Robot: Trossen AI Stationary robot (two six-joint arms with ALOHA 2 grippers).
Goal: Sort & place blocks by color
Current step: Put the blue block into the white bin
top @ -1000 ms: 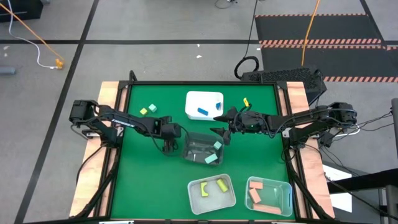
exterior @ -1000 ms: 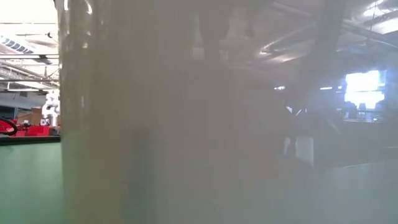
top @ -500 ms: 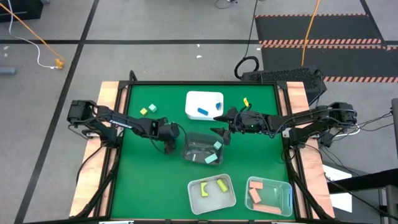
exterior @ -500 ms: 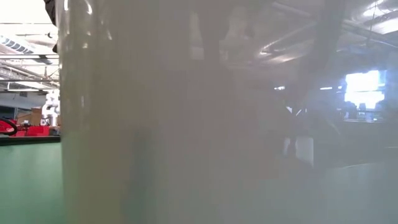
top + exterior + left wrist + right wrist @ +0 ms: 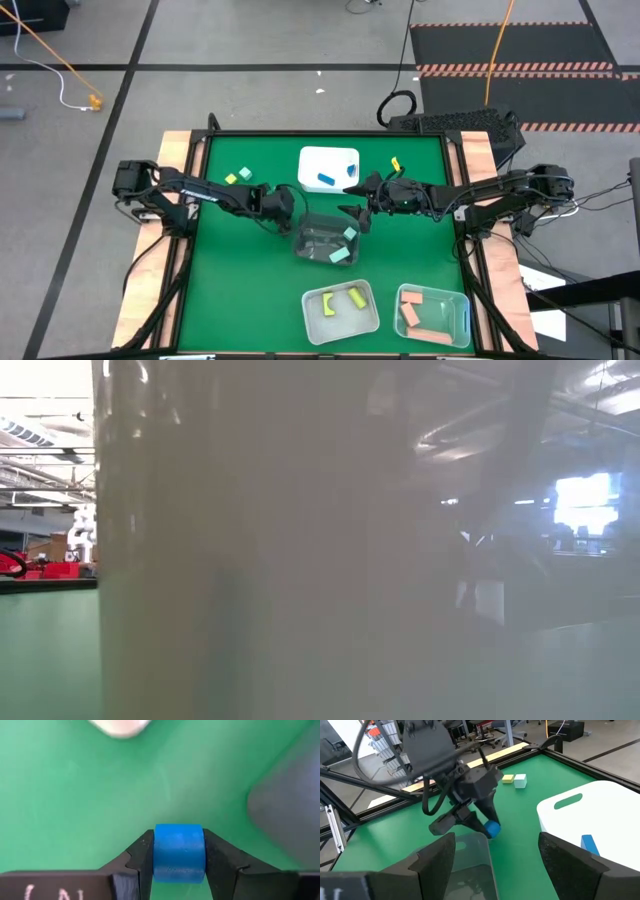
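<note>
My left gripper is shut on a small blue block and hangs just left of the dark clear tub, which holds mint green blocks. The right wrist view shows the block raised above the green table, near that tub's rim. My right gripper is open and touches nothing, over the tub's far right corner. The white tub beyond holds blue blocks. A yellow block and a mint block lie loose at the far left. My left gripper pinches the blue block by two opposite sides between its two fingers. The fingers come slanting down from the table's left. The block is lifted clear of the table.
Near the front edge stand a clear tub with yellow blocks and one with salmon blocks. A small yellow piece lies right of the white tub. A pale tub wall fills the low view. Open green mat lies at the left.
My left gripper has moved from beside the dark tub's left wall toward the far edge and a little right, nearer the white tub. The right arm has kept still.
</note>
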